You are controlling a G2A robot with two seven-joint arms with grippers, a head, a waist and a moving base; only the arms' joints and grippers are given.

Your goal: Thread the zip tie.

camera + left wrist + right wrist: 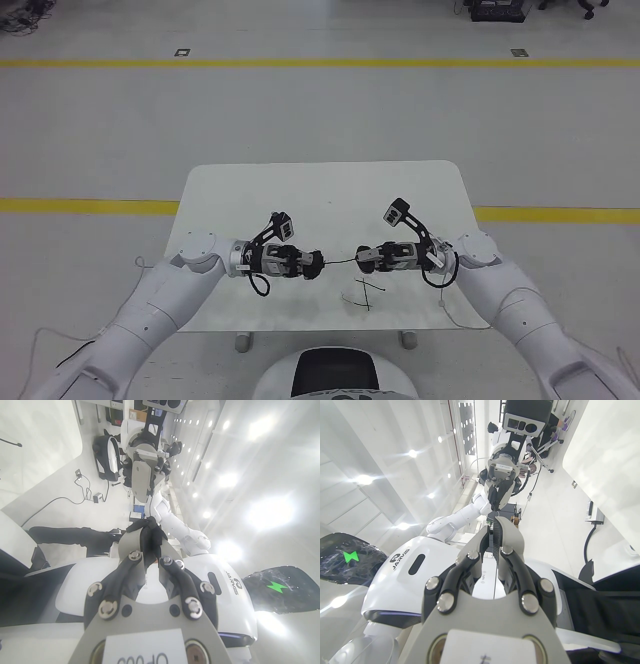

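Currently the left gripper [314, 266] and the right gripper [362, 258] face each other tip to tip above the near half of the white table [300, 190]. The left gripper sits at 9 o'clock of the right one, and the two are close but apart.

The zip tie [340, 262], a thin black strand, spans the gap between the two tips and is clear of the table surface.

Left gripper: jaws clenched. In the left wrist view, its fingers [130, 542] meet at the tip and pinch the dark end of the zip tie. From there the strand runs straight ahead to the right gripper.

Right gripper: jaws clenched on the zip tie. In the right wrist view, its fingers [512, 535] stand almost together. The strand passes lengthwise between them, and its free length continues back toward the gripper body.

A small heap of spare zip ties [365, 293] lies crossed on the table at 6 o'clock of the right gripper, near the table's front edge. It touches neither gripper.
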